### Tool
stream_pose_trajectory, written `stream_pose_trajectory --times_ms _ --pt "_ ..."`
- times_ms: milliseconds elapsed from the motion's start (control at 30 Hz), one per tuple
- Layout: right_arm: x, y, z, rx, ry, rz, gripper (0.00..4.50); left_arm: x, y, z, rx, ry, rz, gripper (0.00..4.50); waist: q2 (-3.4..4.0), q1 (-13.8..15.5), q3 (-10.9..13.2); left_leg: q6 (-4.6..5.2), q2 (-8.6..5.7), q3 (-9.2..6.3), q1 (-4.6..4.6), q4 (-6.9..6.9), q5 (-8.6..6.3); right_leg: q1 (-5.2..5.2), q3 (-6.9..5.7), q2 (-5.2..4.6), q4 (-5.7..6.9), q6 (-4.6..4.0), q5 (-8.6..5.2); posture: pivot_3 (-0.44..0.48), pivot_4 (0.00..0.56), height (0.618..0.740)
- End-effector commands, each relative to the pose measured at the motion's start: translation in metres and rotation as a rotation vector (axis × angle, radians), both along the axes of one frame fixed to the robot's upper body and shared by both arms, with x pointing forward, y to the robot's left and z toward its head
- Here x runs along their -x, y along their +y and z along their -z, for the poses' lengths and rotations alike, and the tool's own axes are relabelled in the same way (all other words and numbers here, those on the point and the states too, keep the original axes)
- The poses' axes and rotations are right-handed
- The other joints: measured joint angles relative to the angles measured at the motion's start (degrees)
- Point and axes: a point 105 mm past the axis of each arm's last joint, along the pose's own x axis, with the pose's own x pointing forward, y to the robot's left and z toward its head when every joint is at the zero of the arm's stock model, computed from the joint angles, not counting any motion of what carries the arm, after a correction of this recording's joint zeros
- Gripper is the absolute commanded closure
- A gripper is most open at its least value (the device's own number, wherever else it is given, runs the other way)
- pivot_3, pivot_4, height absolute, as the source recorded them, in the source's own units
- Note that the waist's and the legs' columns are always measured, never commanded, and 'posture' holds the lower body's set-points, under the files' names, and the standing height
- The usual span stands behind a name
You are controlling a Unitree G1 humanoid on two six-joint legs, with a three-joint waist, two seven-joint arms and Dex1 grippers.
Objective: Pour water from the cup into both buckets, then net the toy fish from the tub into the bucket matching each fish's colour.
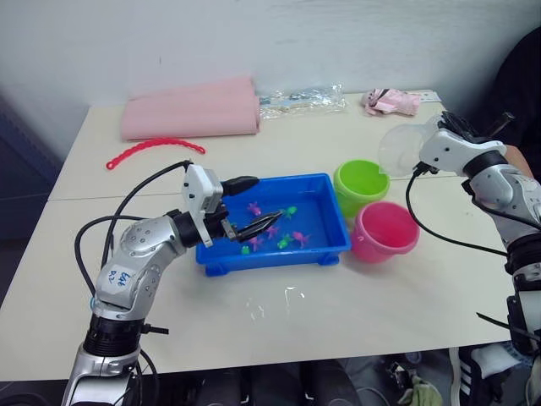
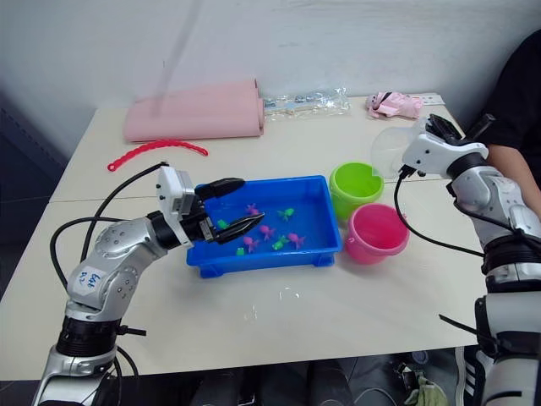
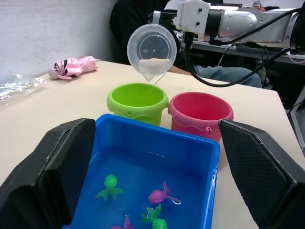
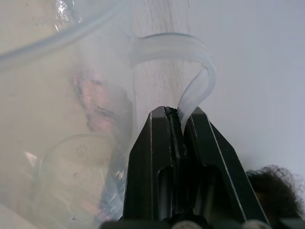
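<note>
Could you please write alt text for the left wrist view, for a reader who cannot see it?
The right gripper tilts the clear cup over the lime green bucket, which touches the pink bucket. In front, the left gripper's open black fingers flank the blue tub of small green and pink toy fish.

Bright blue tub (image 1: 325,245), lime green bucket (image 1: 359,186), pink bucket (image 1: 385,231), clear cup (image 3: 152,49), green and magenta fish (image 3: 161,195)
</note>
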Motion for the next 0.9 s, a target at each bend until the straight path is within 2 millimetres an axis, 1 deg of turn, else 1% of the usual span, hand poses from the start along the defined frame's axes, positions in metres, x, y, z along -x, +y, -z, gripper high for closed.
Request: stream_pose_trajectory --times_ms 33,333,567,700,900 --pt "0.004 0.001 -0.032 0.037 -0.105 -0.007 4.41 0.001 -0.001 -0.005 0.007 -0.033 -0.002 0.0 0.0 0.0 0.0 0.0 0.0 0.0 0.0 0.0 0.0 0.0 0.0 0.0 0.0 0.0 0.0 0.0 0.15 0.74" --pt "0.002 0.016 -0.043 0.146 -0.151 -0.042 4.41 -0.001 -0.006 -0.005 0.021 -0.04 0.01 0.0 0.0 0.0 0.0 0.0 0.0 0.0 0.0 0.0 0.0 0.0 0.0 0.0 -0.01 0.0 0.0 0.0 0.15 0.74" --pt "0.003 0.016 -0.048 0.192 -0.171 -0.045 4.41 -0.001 -0.007 -0.005 0.037 -0.044 0.005 0.0 0.0 0.0 0.0 0.0 0.0 -0.01 -0.04 0.01 0.0 0.0 -0.02 -0.01 0.06 0.0 0.0 0.0 0.15 0.74" --pt "0.005 0.018 -0.055 0.221 -0.209 -0.051 4.41 -0.001 -0.008 -0.004 0.044 -0.045 0.003 0.0 0.0 0.0 0.0 0.0 0.0 -0.01 -0.04 0.01 0.0 -0.01 -0.02 -0.01 0.06 0.0 0.0 0.0 0.15 0.74" --pt "0.006 0.017 -0.058 0.255 -0.22 -0.051 4.41 0.001 -0.009 -0.004 0.05 -0.049 0.003 0.0 0.0 0.0 0.0 -0.01 0.01 -0.01 -0.03 0.01 0.01 -0.01 -0.01 0.0 0.05 0.0 0.0 0.0 0.15 0.74"
